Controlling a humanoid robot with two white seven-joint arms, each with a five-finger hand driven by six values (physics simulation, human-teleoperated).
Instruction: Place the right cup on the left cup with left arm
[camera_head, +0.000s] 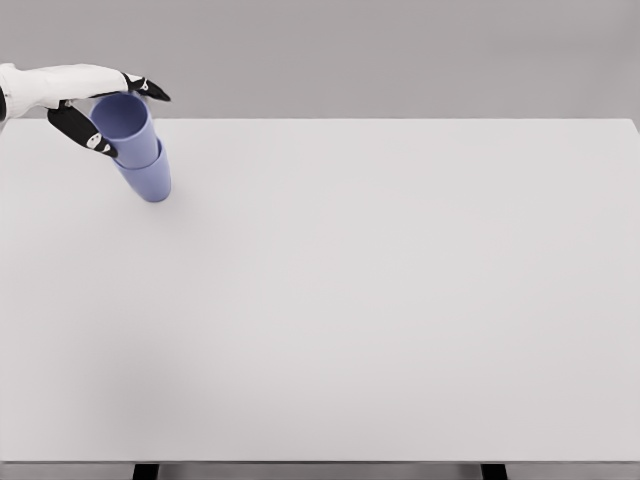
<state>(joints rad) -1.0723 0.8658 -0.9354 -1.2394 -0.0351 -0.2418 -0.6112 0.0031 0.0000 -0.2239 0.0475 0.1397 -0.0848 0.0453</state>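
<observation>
Upper cup nests in lower cup; left hand straddles it.

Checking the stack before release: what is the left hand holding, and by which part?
The left hand grips the upper cup near its rim, nested in the lower cup.

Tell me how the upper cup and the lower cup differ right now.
The upper cup sits nested in the lower cup, so its open mouth shows while the lower cup's mouth is filled. The left hand has its fingers around the upper cup; the lower cup is not touched by the hand. The upper cup shows most of its wall, the lower cup its outer wall from rim to base. Both are lilac-blue and tilted alike on the table.
</observation>
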